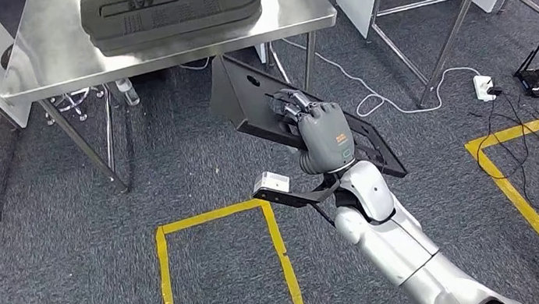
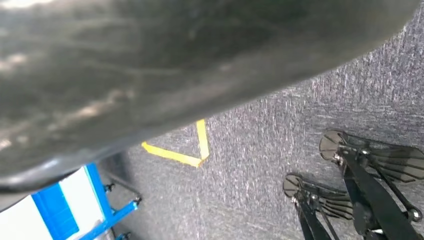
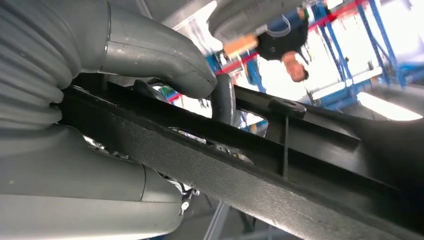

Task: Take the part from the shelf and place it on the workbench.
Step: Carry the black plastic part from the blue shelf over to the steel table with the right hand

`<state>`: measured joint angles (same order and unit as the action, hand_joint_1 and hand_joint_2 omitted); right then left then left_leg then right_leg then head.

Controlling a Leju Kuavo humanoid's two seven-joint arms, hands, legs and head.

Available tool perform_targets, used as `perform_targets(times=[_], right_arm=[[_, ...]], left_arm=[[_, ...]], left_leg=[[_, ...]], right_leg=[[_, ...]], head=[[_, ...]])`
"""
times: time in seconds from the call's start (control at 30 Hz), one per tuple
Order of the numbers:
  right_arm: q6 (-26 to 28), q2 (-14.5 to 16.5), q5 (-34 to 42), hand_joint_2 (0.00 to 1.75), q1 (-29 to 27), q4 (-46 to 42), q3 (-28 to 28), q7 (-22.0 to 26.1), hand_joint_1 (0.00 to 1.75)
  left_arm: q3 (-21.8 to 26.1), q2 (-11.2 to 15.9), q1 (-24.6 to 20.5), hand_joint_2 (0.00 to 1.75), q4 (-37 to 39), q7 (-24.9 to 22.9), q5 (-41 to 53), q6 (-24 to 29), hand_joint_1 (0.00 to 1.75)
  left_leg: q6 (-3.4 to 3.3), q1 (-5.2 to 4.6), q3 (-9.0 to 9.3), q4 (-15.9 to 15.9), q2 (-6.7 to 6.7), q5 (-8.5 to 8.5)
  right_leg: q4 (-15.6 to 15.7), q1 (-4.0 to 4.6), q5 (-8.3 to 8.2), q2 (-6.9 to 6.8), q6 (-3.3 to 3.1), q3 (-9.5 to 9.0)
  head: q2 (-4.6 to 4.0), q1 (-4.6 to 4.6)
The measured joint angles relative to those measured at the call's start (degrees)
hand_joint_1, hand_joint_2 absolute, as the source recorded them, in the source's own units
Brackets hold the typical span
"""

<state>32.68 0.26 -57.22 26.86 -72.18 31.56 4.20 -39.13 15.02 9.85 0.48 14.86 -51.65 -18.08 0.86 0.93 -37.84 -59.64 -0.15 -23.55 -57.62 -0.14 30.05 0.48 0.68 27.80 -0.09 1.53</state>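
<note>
The flat black plastic part (image 1: pixel 243 96) hangs tilted in the air just beyond the steel workbench's (image 1: pixel 294 3) near edge, above grey carpet. The right hand (image 1: pixel 320 131) grips it across its middle, thumb (image 3: pixel 150 55) on one face and fingers on the other. A dark moulded part (image 1: pixel 169 8) lies on the workbench top. I cannot tell the left hand's state.

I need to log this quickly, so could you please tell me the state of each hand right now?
Right hand: grips the black part, held in the air in front of the workbench.
Left hand: cannot be told.
</note>
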Motion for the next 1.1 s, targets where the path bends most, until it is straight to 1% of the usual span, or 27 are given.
perform_targets(times=[0.07, 0.1, 0.13, 0.17, 0.23, 0.27, 0.3, 0.33, 0.37, 0.4, 0.43, 0.47, 0.53, 0.6, 0.63, 0.67, 0.73, 0.77, 0.8, 0.83, 0.87, 0.9, 0.93, 0.97, 1.0, 1.03, 1.1], right_arm=[[0.0, 0.03, 0.01, 1.75, 0.15, -0.04, 0.01, 0.0, 1.75], [0.0, 0.04, 0.01, 1.75, 0.2, -0.07, 0.0, 0.01, 1.75], [0.0, 0.04, 0.01, 1.75, 0.26, -0.08, -0.01, 0.01, 1.75], [0.0, 0.04, 0.0, 1.75, 0.28, -0.08, -0.01, 0.01, 1.75], [0.0, 0.03, -0.01, 1.75, 0.21, -0.08, -0.01, 0.01, 1.75], [0.0, -0.02, 0.0, 1.75, 0.1, -0.07, 0.0, 0.01, 1.75], [0.0, -0.07, 0.01, 1.75, 0.0, -0.07, -0.01, 0.0, 1.75], [0.0, -0.11, 0.01, 1.75, -0.06, -0.07, -0.01, 0.0, 1.75], [0.0, -0.16, 0.02, 1.75, -0.09, -0.07, -0.01, 0.0, 1.75], [0.0, -0.17, 0.02, 1.75, -0.07, -0.07, -0.02, 0.0, 1.75], [0.0, -0.16, 0.02, 1.75, -0.01, -0.07, -0.01, 0.0, 1.75], [0.0, -0.13, 0.01, 1.75, 0.06, -0.08, -0.01, 0.0, 1.75], [0.0, -0.09, 0.0, 1.75, 0.15, -0.08, -0.03, 0.0, 1.75], [0.0, -0.06, 0.01, 1.75, 0.19, -0.11, -0.06, 0.0, 1.75], [0.0, -0.02, 0.01, 1.75, 0.25, -0.13, -0.06, 0.0, 1.75], [0.0, 0.02, 0.0, 1.75, 0.29, -0.14, -0.06, 0.01, 1.75], [0.0, 0.07, -0.02, 1.75, 0.26, -0.1, -0.02, 0.02, 1.75], [0.0, 0.08, -0.02, 1.75, 0.18, -0.09, 0.0, 0.02, 1.75], [0.0, 0.08, -0.01, 1.75, 0.09, -0.08, 0.0, 0.01, 1.75], [0.0, 0.09, 0.0, 1.75, 0.01, -0.08, 0.01, 0.01, 1.75], [0.0, 0.11, 0.0, 1.75, -0.04, -0.08, 0.01, 0.0, 1.75], [0.0, 0.13, -0.01, 1.75, -0.08, -0.08, 0.01, 0.0, 1.75], [0.0, 0.14, -0.01, 1.75, -0.04, -0.08, 0.01, 0.0, 1.75], [0.0, 0.15, 0.0, 1.75, 0.03, -0.08, 0.01, 0.0, 1.75], [0.0, 0.15, 0.0, 1.75, 0.06, -0.08, 0.01, 0.01, 1.75], [0.0, 0.15, 0.0, 1.75, 0.09, -0.08, 0.0, 0.01, 1.75], [0.01, 0.16, 0.0, 1.75, 0.11, -0.09, 0.0, 0.01, 1.75]], left_arm=[[0.0, -0.03, -0.02, 0.0, 0.0, -0.02, 0.0, 0.01, 0.0], [0.0, -0.02, -0.01, 0.0, 0.0, -0.02, 0.0, 0.02, 0.0], [0.01, -0.01, -0.02, 0.0, 0.0, -0.02, 0.0, 0.02, 0.0], [0.01, -0.02, -0.03, 0.0, 0.0, -0.02, 0.0, 0.02, 0.0], [0.01, -0.03, -0.07, 0.0, 0.0, -0.02, 0.0, 0.01, 0.0], [0.01, -0.04, -0.08, 0.0, 0.0, -0.02, 0.0, 0.01, 0.0], [0.01, -0.04, -0.07, 0.0, 0.0, -0.02, 0.0, 0.01, 0.0], [0.01, -0.04, -0.06, 0.0, 0.0, -0.02, 0.0, 0.01, 0.0], [0.01, -0.04, -0.06, 0.0, 0.0, -0.02, 0.0, 0.01, 0.0], [0.01, -0.05, -0.08, 0.0, 0.0, -0.02, 0.0, 0.01, 0.0], [0.01, -0.07, -0.1, 0.0, 0.0, -0.02, 0.0, 0.01, 0.0], [0.01, -0.08, -0.13, 0.0, 0.0, -0.01, 0.0, 0.01, 0.0], [0.01, -0.09, -0.13, 0.0, -0.01, -0.01, 0.0, 0.01, 0.0], [-0.01, -0.07, -0.08, 0.0, -0.02, -0.01, 0.01, 0.01, 0.0], [-0.01, -0.05, -0.07, 0.0, -0.02, -0.01, 0.01, 0.0, 0.0], [-0.01, -0.04, -0.11, 0.0, -0.02, 0.0, 0.01, -0.01, 0.0], [-0.01, -0.03, -0.14, 0.0, -0.02, 0.01, 0.0, -0.01, 0.0], [-0.01, -0.04, -0.11, 0.0, -0.02, 0.01, 0.0, 0.0, 0.0], [-0.01, -0.04, -0.08, 0.0, -0.02, 0.01, 0.0, 0.01, 0.0], [-0.01, -0.04, -0.06, 0.0, -0.02, 0.01, 0.0, 0.01, 0.0], [-0.01, -0.03, -0.04, 0.0, -0.01, 0.01, 0.0, 0.01, 0.0], [-0.01, -0.02, -0.04, 0.0, -0.01, 0.01, 0.0, 0.02, 0.0], [-0.01, -0.04, -0.06, 0.0, 0.0, 0.01, 0.0, 0.04, 0.0], [-0.01, -0.05, -0.08, 0.0, -0.01, 0.01, 0.0, 0.05, 0.0], [-0.01, -0.06, -0.1, 0.0, -0.01, 0.0, 0.0, 0.07, 0.0], [-0.01, -0.08, -0.1, 0.0, -0.01, -0.01, 0.0, 0.07, 0.0], [-0.01, -0.08, -0.06, 0.0, 0.0, -0.02, 0.0, 0.07, 0.0]], left_leg=[[-0.76, -0.04, 0.36, 0.2, -0.02, -0.02], [-1.13, 0.03, 0.65, 0.37, -0.04, -0.16], [-1.43, 0.11, 0.98, 0.51, -0.1, -0.28], [-1.71, 0.14, 1.22, 0.63, -0.13, -0.5], [-2.06, 0.1, 1.53, 0.65, -0.24, -1.01], [-2.12, 0.08, 1.77, 0.65, -0.31, -1.31], [-2.11, 0.05, 2.12, 0.65, -0.38, -1.63], [-2.05, 0.01, 2.62, 0.65, -0.45, -1.99], [-1.96, -0.02, 3.2, 0.67, -0.5, -2.36], [-1.82, -0.08, 3.72, 0.68, -0.51, -2.72], [-1.6, -0.15, 4.13, 0.73, -0.54, -3.06], [-1.34, -0.22, 4.34, 0.84, -0.53, -3.33], [-0.68, -0.33, 4.67, 0.65, -0.48, -3.27], [-0.04, -0.3, 4.73, -0.32, -0.34, -3.61], [0.22, -0.27, 4.24, -1.65, -0.27, -4.39], [0.48, -0.22, 3.0, -4.17, -0.21, -5.68], [0.93, -0.16, -0.97, -11.05, -0.14, -8.49], [1.11, -0.13, -2.9, -13.66, -0.13, -9.19], [1.25, -0.08, -4.01, -14.46, -0.1, -8.84], [1.33, 0.0, -4.01, -13.11, -0.08, -7.24], [1.39, 0.12, -2.98, -9.91, -0.06, -4.74], [1.46, 0.24, -1.45, -6.15, -0.1, -2.37], [1.36, 0.25, -0.12, -2.73, -0.06, -1.36], [1.05, 0.16, 0.89, -0.61, 0.01, -0.77], [0.54, 0.04, 1.33, 0.31, 0.05, -1.0], [-0.06, -0.09, 1.45, 0.57, 0.16, -1.38], [-0.96, 0.05, 1.88, 0.63, 0.12, -0.99]], right_leg=[[-0.59, 0.0, 0.01, 0.01, 0.55, 0.36], [-2.12, -0.03, 0.1, -0.01, 0.75, 1.07], [-4.6, -0.07, 0.48, -0.04, 0.85, 2.6], [-8.09, -0.11, 1.28, -0.06, 0.9, 4.89], [-15.09, -0.12, 3.62, -0.07, 0.85, 10.02], [-16.96, -0.11, 4.22, -0.07, 0.94, 11.93], [-16.97, -0.11, 3.88, -0.07, 1.19, 12.88], [-14.79, -0.09, 2.34, -0.07, 1.65, 12.69], [-11.04, -0.03, 0.0, -0.11, 2.1, 11.63], [-6.86, 0.11, -2.36, -0.2, 2.24, 10.32], [-3.43, 0.31, -3.78, -0.33, 1.84, 9.16], [-1.31, 0.52, -4.6, -0.41, 1.2, 8.31], [-0.08, 0.69, -4.6, -0.43, -0.38, 7.68], [0.52, 0.31, -5.06, -0.34, -1.15, 6.49], [0.66, 0.1, -5.08, -0.33, -1.45, 5.66], [0.79, -0.01, -4.98, -0.33, -1.66, 5.11], [0.79, 0.02, -4.58, -0.31, -2.04, 4.51], [0.78, 0.05, -4.33, -0.29, -2.09, 4.27], [0.77, 0.03, -4.06, -0.23, -2.04, 3.98], [0.76, -0.02, -3.72, -0.17, -1.89, 3.54], [0.74, -0.1, -3.31, -0.12, -1.69, 2.99], [0.74, -0.15, -2.87, -0.1, -1.44, 2.49], [0.64, -0.1, -2.45, -0.06, -1.14, 2.05], [0.53, 0.03, -2.09, -0.04, -0.79, 1.87], [0.34, 0.2, -1.86, -0.01, -0.38, 1.75], [0.23, 0.35, -1.72, 0.04, -0.04, 1.62], [-0.63, 0.34, -1.43, 0.0, 0.56, 2.04]], head=[[0.0, -0.08], [0.0, -0.09], [0.0, -0.16], [0.0, -0.18], [0.0, -0.19], [0.0, -0.18], [0.0, -0.2], [0.0, -0.2], [0.0, -0.21], [0.0, -0.21], [0.0, -0.2], [0.0, -0.17], [0.0, -0.13], [0.0, -0.06], [0.0, 0.03], [0.0, 0.13], [0.0, 0.24], [0.0, 0.22], [0.0, 0.22], [0.0, 0.22], [0.0, 0.22], [0.0, 0.21], [0.0, 0.25], [0.0, 0.31], [0.0, 0.3], [0.0, 0.33], [0.0, 0.18]])
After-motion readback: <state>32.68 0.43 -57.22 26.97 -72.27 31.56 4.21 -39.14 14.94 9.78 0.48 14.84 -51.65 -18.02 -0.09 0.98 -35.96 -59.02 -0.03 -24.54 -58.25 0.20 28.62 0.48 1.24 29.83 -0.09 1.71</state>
